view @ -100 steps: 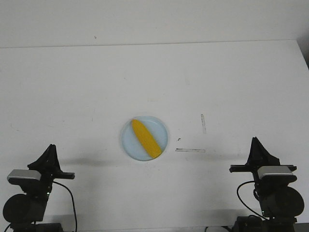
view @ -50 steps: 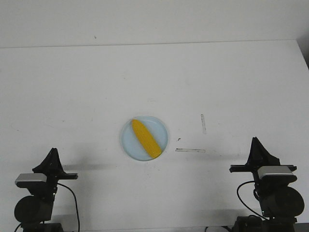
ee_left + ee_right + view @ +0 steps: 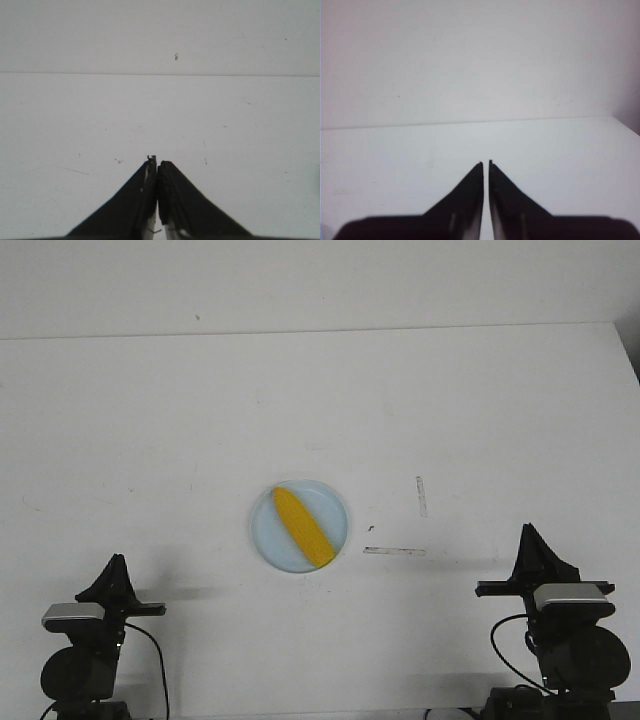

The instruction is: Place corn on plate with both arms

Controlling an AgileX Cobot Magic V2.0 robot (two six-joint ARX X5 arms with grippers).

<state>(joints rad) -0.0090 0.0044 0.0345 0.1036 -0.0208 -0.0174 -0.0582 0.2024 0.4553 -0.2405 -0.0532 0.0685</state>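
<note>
The yellow corn (image 3: pixel 302 526) lies diagonally on the pale blue plate (image 3: pixel 331 505) in the middle of the white table in the front view. My left gripper (image 3: pixel 116 561) is shut and empty at the near left, well away from the plate; its jaws meet in the left wrist view (image 3: pixel 157 162). My right gripper (image 3: pixel 527 530) is shut and empty at the near right; its jaws stand almost together in the right wrist view (image 3: pixel 486 163). Neither wrist view shows the corn; the right one shows a bit of the plate.
Two pale tape marks lie right of the plate: one upright (image 3: pixel 421 496), one flat (image 3: pixel 394 551). The table's far edge (image 3: pixel 320 332) meets the wall. Its right edge (image 3: pixel 632 365) is at the far right.
My left arm has moved down and a little to the right, so it sits lower in the front view. The right arm, corn and plate have not moved.
</note>
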